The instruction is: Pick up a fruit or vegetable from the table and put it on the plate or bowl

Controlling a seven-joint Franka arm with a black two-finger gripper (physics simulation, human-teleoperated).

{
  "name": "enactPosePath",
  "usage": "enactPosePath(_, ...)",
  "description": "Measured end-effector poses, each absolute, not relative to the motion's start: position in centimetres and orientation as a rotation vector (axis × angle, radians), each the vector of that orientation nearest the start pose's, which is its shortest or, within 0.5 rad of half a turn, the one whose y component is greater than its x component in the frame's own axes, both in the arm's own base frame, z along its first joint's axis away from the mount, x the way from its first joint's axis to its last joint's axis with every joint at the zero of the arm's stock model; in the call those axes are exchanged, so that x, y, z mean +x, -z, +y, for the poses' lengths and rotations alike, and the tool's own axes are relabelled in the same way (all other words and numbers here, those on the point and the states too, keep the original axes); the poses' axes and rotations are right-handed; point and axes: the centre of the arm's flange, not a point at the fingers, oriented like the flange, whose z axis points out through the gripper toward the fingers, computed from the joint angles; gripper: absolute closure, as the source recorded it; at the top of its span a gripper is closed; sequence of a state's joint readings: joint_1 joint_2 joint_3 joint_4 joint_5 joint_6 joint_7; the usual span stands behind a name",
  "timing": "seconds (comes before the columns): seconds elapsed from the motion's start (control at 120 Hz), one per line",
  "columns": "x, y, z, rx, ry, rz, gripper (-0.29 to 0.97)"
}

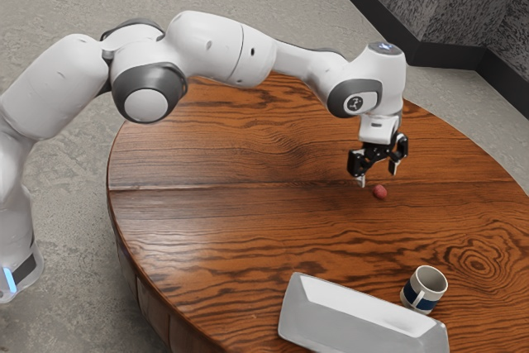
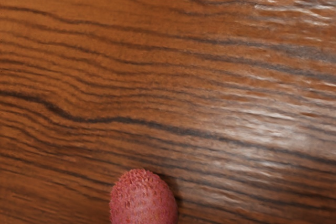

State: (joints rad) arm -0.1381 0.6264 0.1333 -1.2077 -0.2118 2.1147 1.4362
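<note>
Just above red fruit (image 1: 380,192), gripper (image 1: 377,174) open, empty; blue-banded mug (image 1: 423,288) beside plate (image 1: 355,320)

A small, bumpy red fruit (image 1: 379,192) lies well apart from the white rectangular plate (image 1: 355,320).

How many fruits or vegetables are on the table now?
1. The small red fruit lies on bare wood, apart from the white plate and the mug at the table's near edge. The arm could hide others.

We see a small pinkish-red stippled fruit (image 1: 379,192), a round reddish-brown wooden counter (image 1: 248,229) with dark wavy grain, and a blue-banded white mug (image 1: 423,288).
</note>
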Motion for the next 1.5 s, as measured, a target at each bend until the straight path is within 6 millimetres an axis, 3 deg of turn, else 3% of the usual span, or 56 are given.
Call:
enactPosePath(0.25,75.8,-44.5,-4.1,-2.367,0.489,1.890,0.03)
enactPosePath(0.667,76.3,-42.1,-4.0,-2.459,0.501,1.845,0.03)
enactPosePath(1.5,77.1,-40.2,-3.7,-2.453,0.528,1.783,0.07)
